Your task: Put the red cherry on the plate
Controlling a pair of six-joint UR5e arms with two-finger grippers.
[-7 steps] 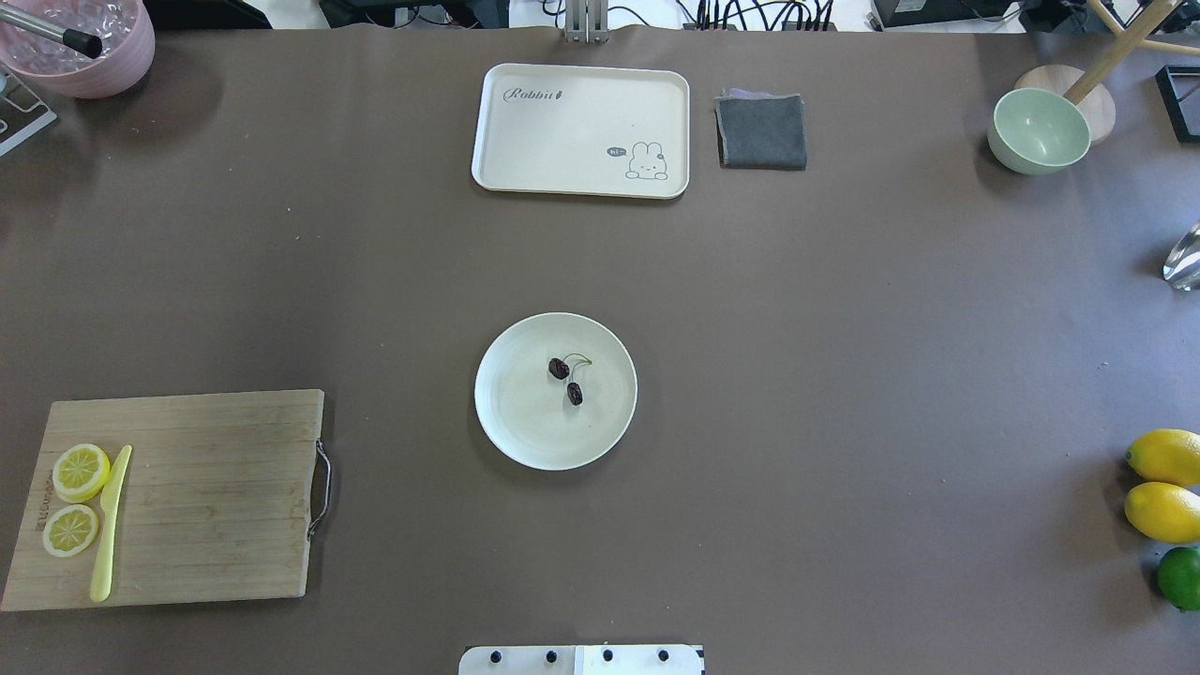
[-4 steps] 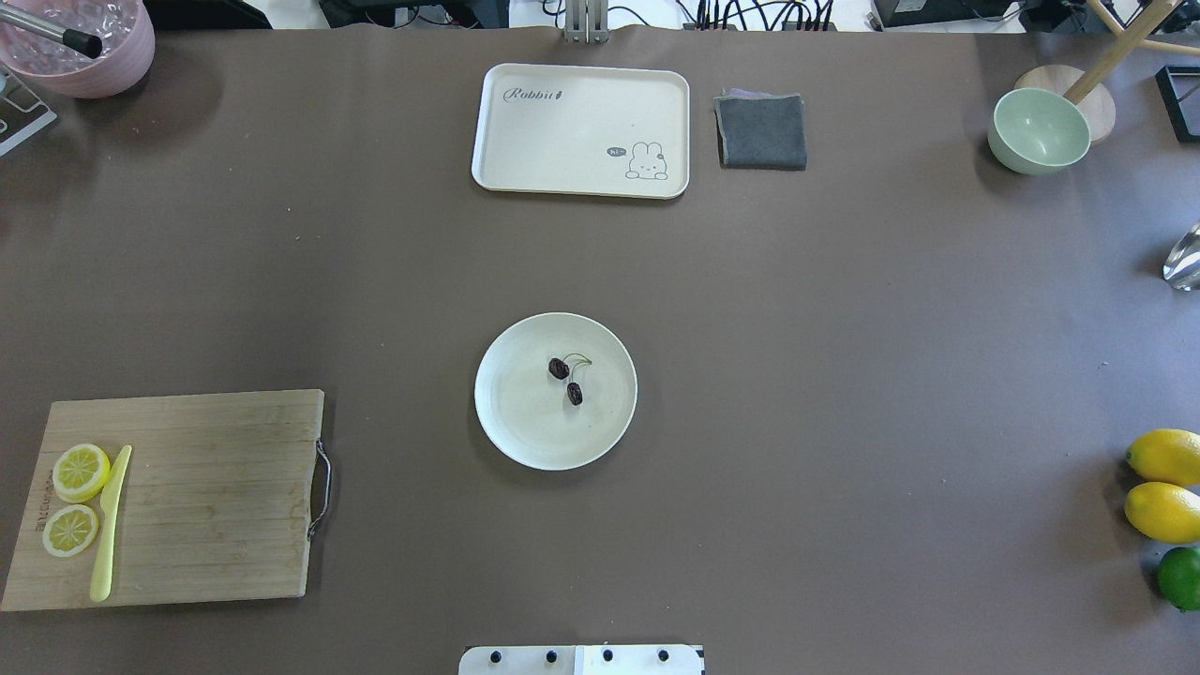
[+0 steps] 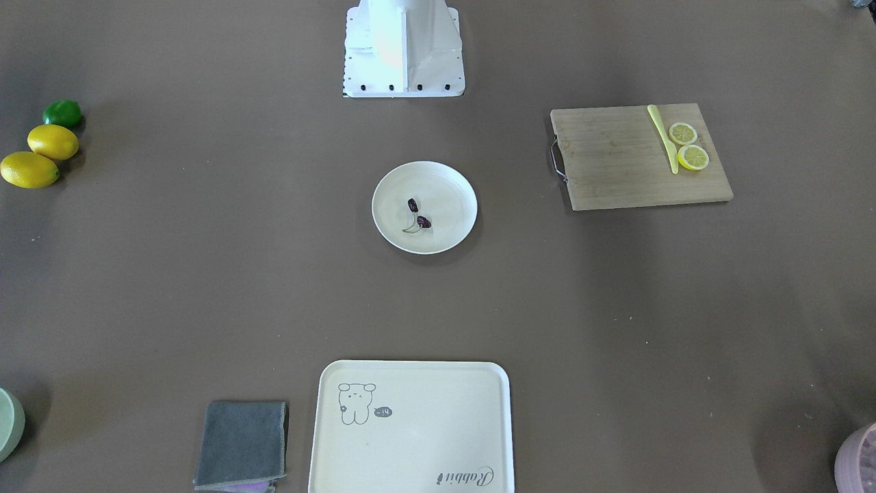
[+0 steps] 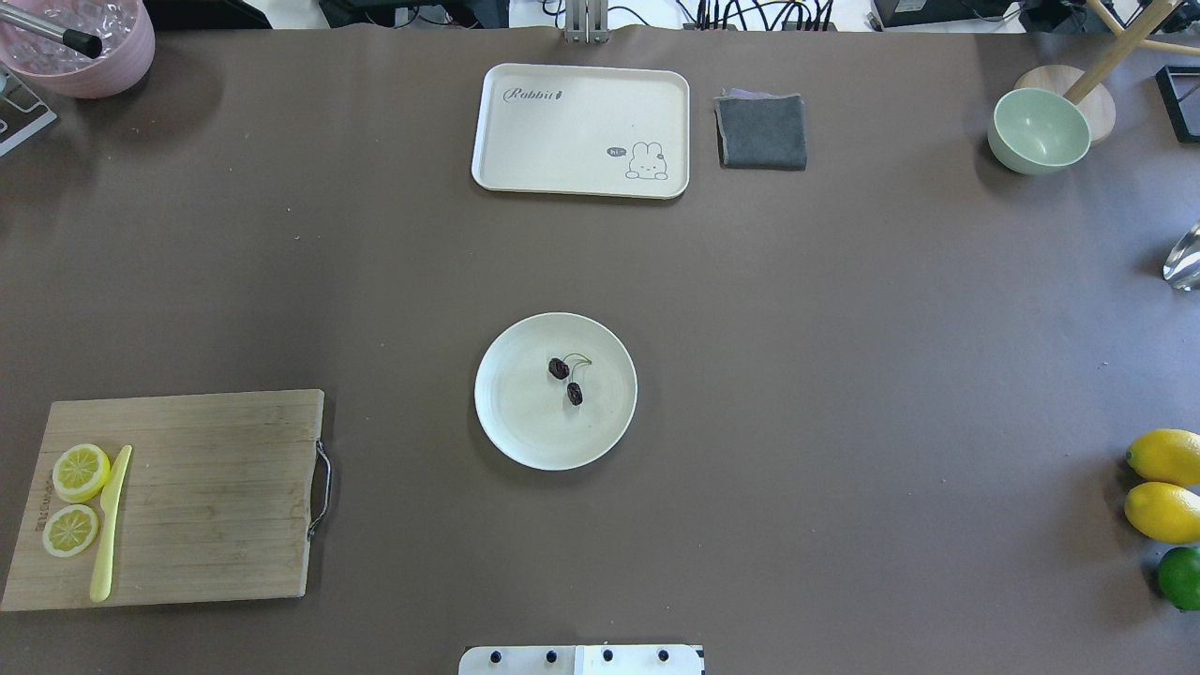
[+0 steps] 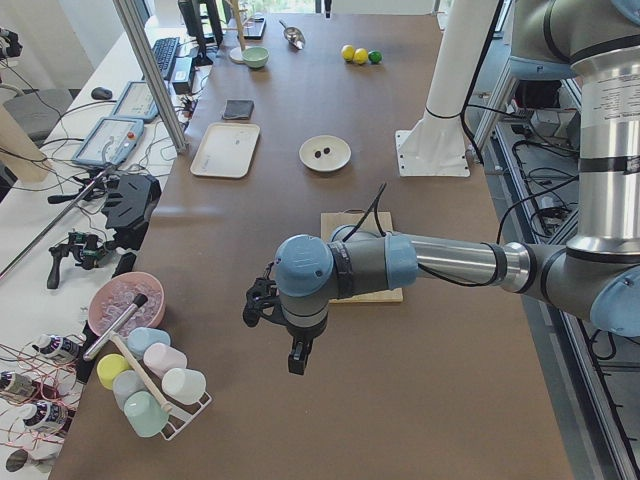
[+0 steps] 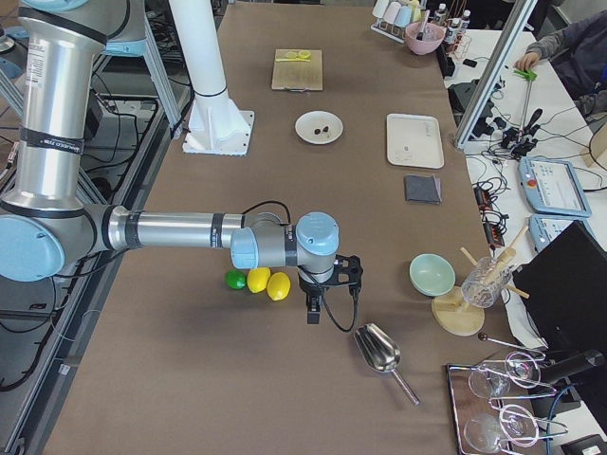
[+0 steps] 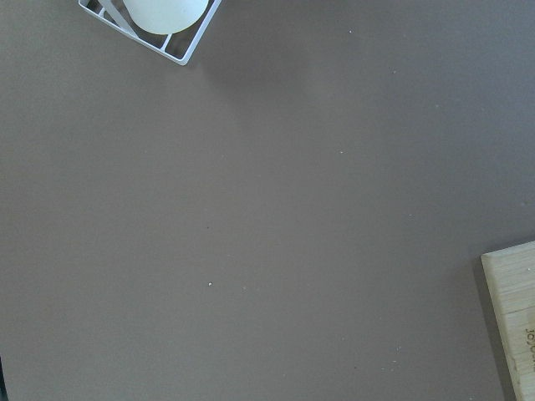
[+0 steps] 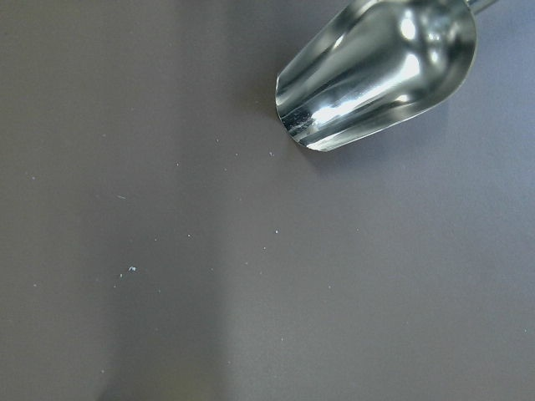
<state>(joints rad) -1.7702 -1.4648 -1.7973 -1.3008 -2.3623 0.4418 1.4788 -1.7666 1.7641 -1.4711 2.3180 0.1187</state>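
The red cherry [image 4: 559, 368] lies on the plate [image 4: 525, 422], tray [image 4: 572, 122] beyond it, cutting board [image 4: 206, 497] to its left.

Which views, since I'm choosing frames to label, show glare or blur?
Right wrist view: strong glare on the metal scoop. Overhead view: even light, no blur; the plate casts a faint shadow, the red cherry is tiny but sharp.

The brown table [image 4: 844, 375] carries plate [image 4: 514, 424], tray [image 4: 562, 131], cloth [image 4: 761, 131], board [image 4: 216, 497] — and lemons [image 4: 1165, 457].

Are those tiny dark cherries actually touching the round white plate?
Touching. The overhead view shows the red cherry lying inside the plate, resting on its surface.
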